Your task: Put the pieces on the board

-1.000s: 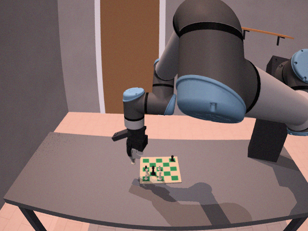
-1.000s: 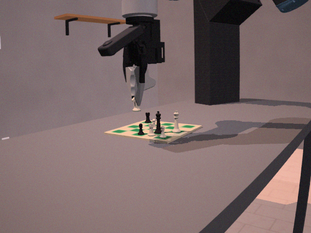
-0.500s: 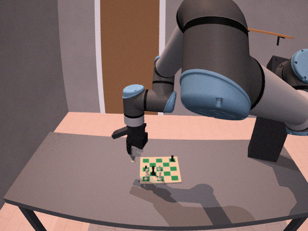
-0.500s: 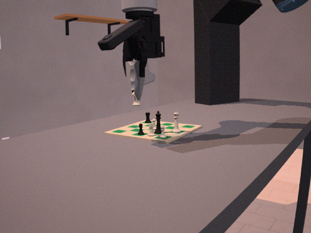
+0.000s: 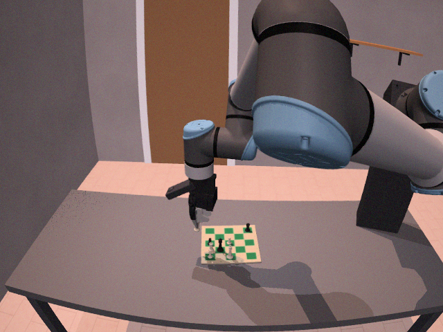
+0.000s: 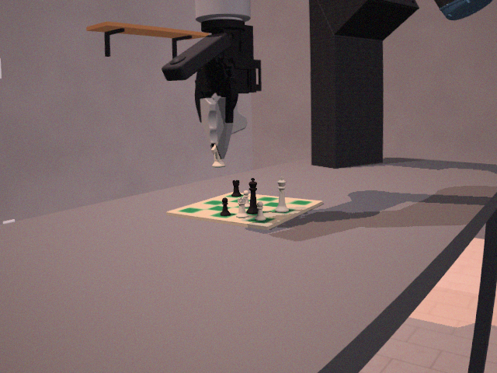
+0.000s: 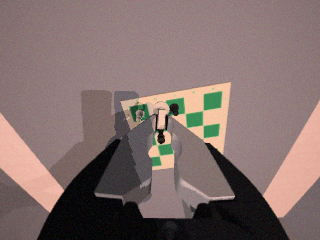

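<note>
My gripper [image 5: 195, 222] is shut on the white knight [image 5: 195, 227] and holds it in the air above the table, just off the far left corner of the green and cream board [image 5: 230, 244]. In the exterior view the knight [image 6: 217, 159] hangs from the fingertips [image 6: 217, 149], well above the board [image 6: 245, 207]. The black rook [image 5: 247, 227] stands on a far corner square. The black king [image 5: 220, 245] and a white pawn [image 5: 210, 254] stand near the front left corner. In the wrist view the knight's round base [image 7: 160, 108] shows between my fingers.
Other pieces stand on the board: a black pawn [image 5: 210, 241], a tall white piece [image 6: 282, 195] [image 5: 229, 252] and further white pieces. The dark robot pedestal [image 5: 384, 200] stands at the table's far right.
</note>
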Action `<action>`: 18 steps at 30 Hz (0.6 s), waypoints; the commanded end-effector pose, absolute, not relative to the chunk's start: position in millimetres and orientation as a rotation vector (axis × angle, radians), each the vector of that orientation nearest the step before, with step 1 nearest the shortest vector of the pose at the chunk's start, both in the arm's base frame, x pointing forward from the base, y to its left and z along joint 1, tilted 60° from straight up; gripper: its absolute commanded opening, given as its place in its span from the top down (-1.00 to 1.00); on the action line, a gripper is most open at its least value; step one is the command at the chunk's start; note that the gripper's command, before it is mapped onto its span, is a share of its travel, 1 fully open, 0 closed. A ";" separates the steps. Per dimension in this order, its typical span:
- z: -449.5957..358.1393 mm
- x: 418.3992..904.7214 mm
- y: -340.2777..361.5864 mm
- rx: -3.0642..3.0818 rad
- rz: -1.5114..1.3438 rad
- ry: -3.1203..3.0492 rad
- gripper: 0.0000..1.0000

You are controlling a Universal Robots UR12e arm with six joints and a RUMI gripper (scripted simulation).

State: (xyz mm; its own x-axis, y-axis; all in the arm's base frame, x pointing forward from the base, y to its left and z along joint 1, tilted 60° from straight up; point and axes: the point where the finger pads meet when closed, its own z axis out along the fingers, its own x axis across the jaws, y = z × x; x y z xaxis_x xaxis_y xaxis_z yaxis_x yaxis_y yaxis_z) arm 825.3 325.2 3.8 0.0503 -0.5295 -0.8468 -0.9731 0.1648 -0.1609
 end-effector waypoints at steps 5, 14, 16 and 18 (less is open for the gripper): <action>-27.7 795.1 312.7 -1.656 0.509 1.363 1.00; -54.8 762.6 303.6 -1.798 0.359 1.130 1.00; -61.9 752.9 301.4 -1.834 0.316 1.062 1.00; -68.4 743.5 299.4 -1.866 0.274 0.995 1.00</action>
